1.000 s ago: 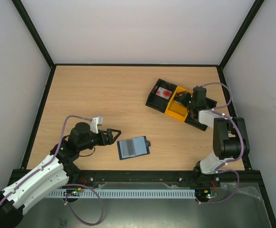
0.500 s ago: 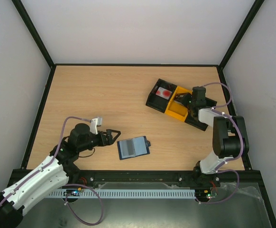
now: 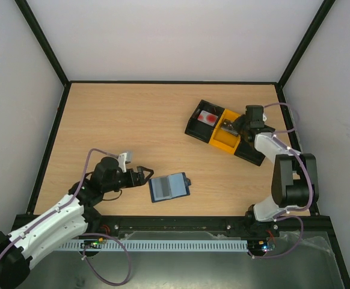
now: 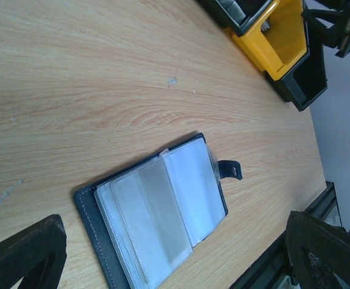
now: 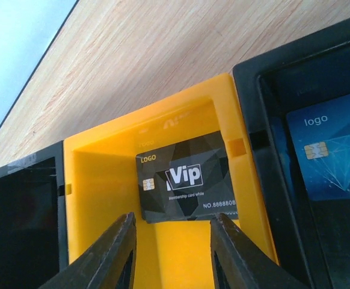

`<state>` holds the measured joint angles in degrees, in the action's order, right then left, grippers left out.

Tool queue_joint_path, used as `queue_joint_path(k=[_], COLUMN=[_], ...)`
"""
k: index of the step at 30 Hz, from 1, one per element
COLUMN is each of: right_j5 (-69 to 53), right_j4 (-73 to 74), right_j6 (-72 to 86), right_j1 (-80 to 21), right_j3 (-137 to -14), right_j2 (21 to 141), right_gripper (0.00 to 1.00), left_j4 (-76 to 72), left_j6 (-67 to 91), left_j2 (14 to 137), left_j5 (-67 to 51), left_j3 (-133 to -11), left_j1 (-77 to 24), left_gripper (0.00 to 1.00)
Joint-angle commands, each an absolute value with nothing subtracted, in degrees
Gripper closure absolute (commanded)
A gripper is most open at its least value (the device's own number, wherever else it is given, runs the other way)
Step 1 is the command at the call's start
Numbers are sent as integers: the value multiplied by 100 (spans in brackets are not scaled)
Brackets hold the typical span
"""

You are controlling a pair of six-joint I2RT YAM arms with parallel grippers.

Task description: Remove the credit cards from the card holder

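Observation:
The card holder (image 3: 169, 186) (image 4: 157, 223) lies open on the table, its clear pockets up and its tab to the right. My left gripper (image 3: 144, 176) (image 4: 174, 241) stands open just left of it, one finger on each side in the left wrist view. A black credit card (image 5: 184, 177) (image 3: 228, 126) rests in the yellow middle compartment of the tray (image 5: 103, 180). My right gripper (image 5: 172, 226) (image 3: 235, 125) hangs open just short of it, touching nothing. A pinkish-white card with a red spot (image 3: 208, 118) sits in the tray's left compartment. A blue card (image 5: 331, 162) is in the right one.
The black-and-yellow tray (image 3: 223, 143) stands at the back right, partly under my right arm. A black frame rail (image 3: 181, 223) runs along the table's near edge, close in front of the card holder. White walls enclose the table.
My right gripper's jaws have parted and let the black card go into the yellow compartment, and the wrist has drawn back a little. My left gripper has crept closer to the card holder.

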<state>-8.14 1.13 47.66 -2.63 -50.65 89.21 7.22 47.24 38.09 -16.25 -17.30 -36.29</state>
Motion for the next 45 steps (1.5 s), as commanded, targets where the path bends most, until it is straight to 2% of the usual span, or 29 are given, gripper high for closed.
queue_joint_path(k=[1,12,25,34,45], right_j5=[-747,-1752,-1602,-1307,-1127], right_j4=[794,844,592,16,-275], right_j6=[4944,4606,5119,5324,5315], right_j1=[-289,-1155,-3660,-5140,-6138], right_j3=[-5275,-4391,-3303,-3194,-3805], right_j2=[8494,7186,6283,6901,8496], right_gripper=[64,62,62,64,67], left_j4=[490,-163,-1527,-1828,-1362], left_j6=[4915,5634,6229,6606,6676], left_j2=[3915,4586,5103,4998,4541], left_j5=[-1902,-2357,-2686,-2572,-2404], left_j3=[-1617,-1430,-902,-564,-517], left_j1=[-3596,-3610,-3641,-3639,-3640], left_gripper=[0,1,8,10,11])
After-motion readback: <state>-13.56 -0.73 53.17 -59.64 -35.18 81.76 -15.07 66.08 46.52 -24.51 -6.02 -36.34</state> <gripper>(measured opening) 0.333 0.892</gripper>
